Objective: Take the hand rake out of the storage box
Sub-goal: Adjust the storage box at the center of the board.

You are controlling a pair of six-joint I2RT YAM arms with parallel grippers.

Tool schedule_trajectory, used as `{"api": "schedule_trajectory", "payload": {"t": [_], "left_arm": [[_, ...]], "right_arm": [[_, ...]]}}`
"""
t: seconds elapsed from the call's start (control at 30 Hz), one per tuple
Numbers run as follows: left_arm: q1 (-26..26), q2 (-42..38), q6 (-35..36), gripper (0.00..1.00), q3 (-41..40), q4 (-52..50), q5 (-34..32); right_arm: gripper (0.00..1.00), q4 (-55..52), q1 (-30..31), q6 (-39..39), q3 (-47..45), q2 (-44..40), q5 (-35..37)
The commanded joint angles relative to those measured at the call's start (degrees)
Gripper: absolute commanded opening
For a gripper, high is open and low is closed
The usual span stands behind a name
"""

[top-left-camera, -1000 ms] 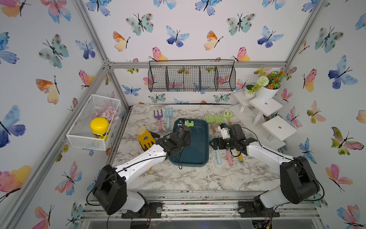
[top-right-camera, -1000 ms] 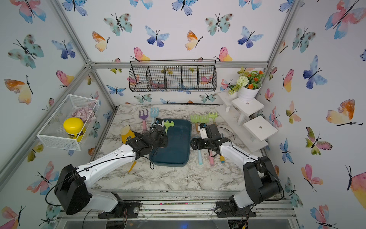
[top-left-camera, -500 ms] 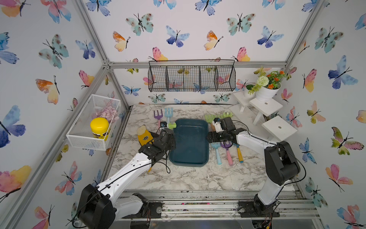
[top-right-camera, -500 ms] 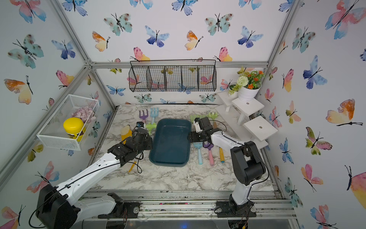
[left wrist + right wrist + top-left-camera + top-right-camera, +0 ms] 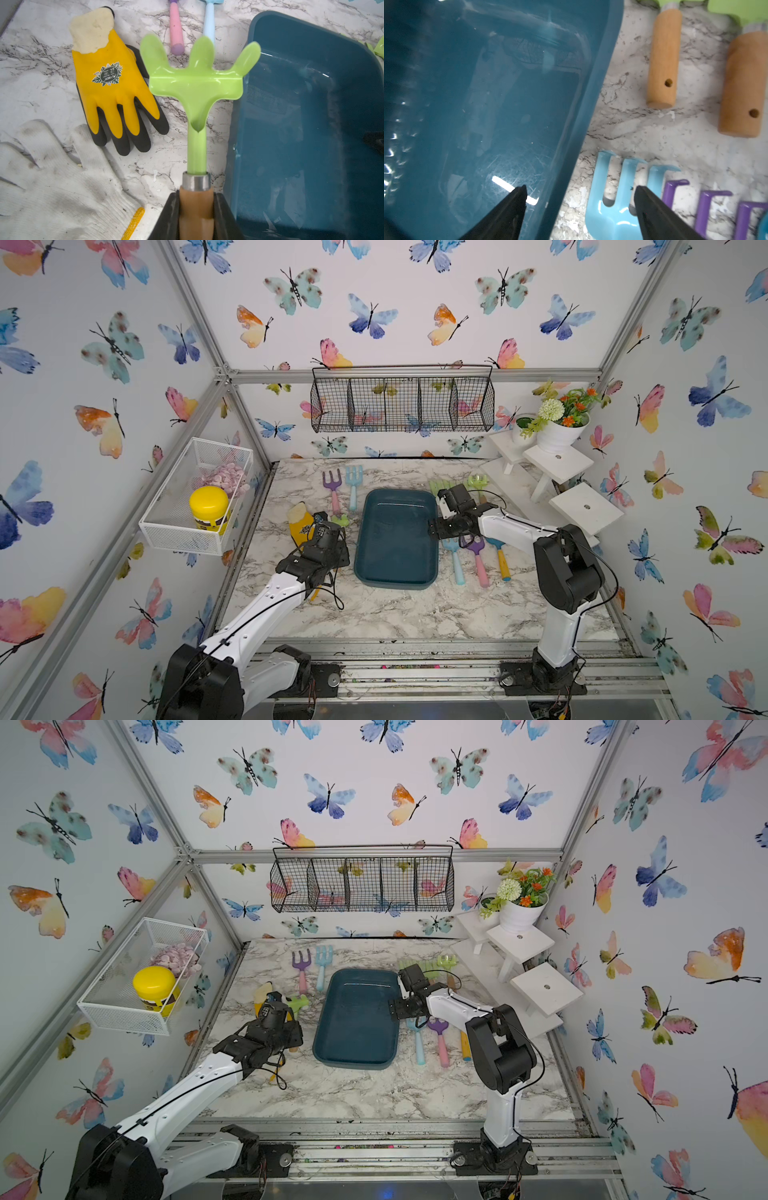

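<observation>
The left gripper (image 5: 196,194) is clamped on the wooden handle of the hand rake (image 5: 196,83) – a light-green, three-tined head on a short neck with a metal collar – its two black fingers pressed against either side of the handle just behind that collar. The rake is outside the dark teal rectangular plastic storage box (image 5: 301,124), over the white marble-patterned tabletop (image 5: 415,614) just beside the box's left wall; whether it touches the table cannot be told. In both top views its green head (image 5: 340,520) shows beyond the left gripper (image 5: 328,537), near the box's far left corner. A yellow work glove with black fingertips and a cream cuff (image 5: 110,87) lies flat on the table to the left of the rake, and a soiled white knit glove (image 5: 52,176) lies nearer the arm. The right gripper (image 5: 580,188) is spread wide and grasps nothing – one black finger (image 5: 508,207) sits over the box's floor (image 5: 488,104), the other over a pale blue hand rake (image 5: 618,197) lying on the table just outside the box's right wall. A purple-tined rake (image 5: 708,207) lies beside the blue one, and two wooden tool handles (image 5: 662,58) lie farther back.
</observation>
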Motion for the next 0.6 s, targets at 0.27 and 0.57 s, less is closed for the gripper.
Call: {"api": "schedule_trajectory", "payload": {"t": [0.27,0.57], "left_arm": [[1.5,0.9,0.9,0.14,-1.2,3.3,3.0],[1.5,2.2,1.1,0.14,-1.2,3.5,3.2]], "right_arm": [[0.88,-3.8,0.0,-2.4,-0.1,-1.0,7.2],[0.89,-4.4,0.0,-3.5,-0.4,-2.1,8.4]]}}
